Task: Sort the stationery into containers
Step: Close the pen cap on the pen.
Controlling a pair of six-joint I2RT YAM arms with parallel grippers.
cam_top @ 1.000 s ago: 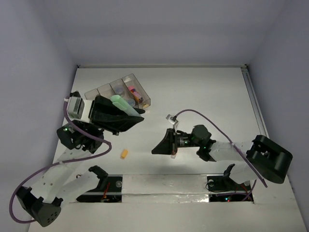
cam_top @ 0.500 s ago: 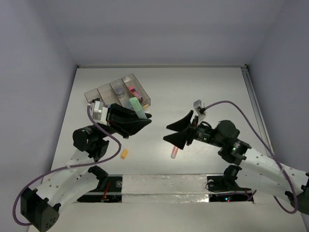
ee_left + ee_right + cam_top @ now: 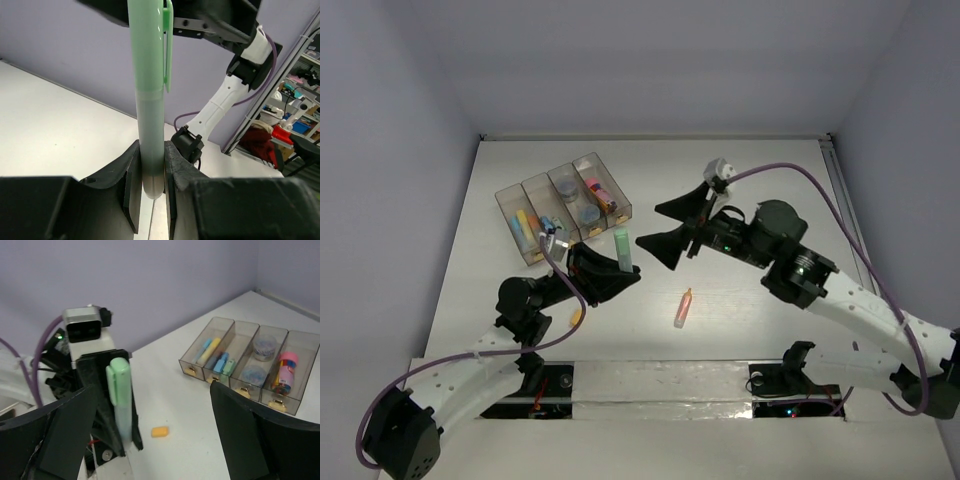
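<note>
My left gripper (image 3: 613, 277) (image 3: 150, 186) is shut on the lower end of a pale green marker (image 3: 622, 248) (image 3: 149, 100), which stands upright, right of the tray and above the table. My right gripper (image 3: 648, 227) (image 3: 160, 440) hangs open and empty, just right of the marker, facing it (image 3: 120, 400). A pink and orange pen (image 3: 682, 308) lies loose on the table below the right gripper. A small orange eraser (image 3: 577, 318) (image 3: 160, 431) lies beside my left arm. The clear four-compartment tray (image 3: 506, 203) (image 3: 186, 361) holds yellow, blue and pink pieces and grey round pots.
The white table ends in purple walls at the back and sides. A taped strip with both arm bases (image 3: 660, 382) runs along the near edge. My right arm's cable (image 3: 840, 215) loops over the right half.
My right gripper opened, left the pink and orange pen on the table, then rose and swung back. My left gripper carried the green marker away from the tray toward the middle.
</note>
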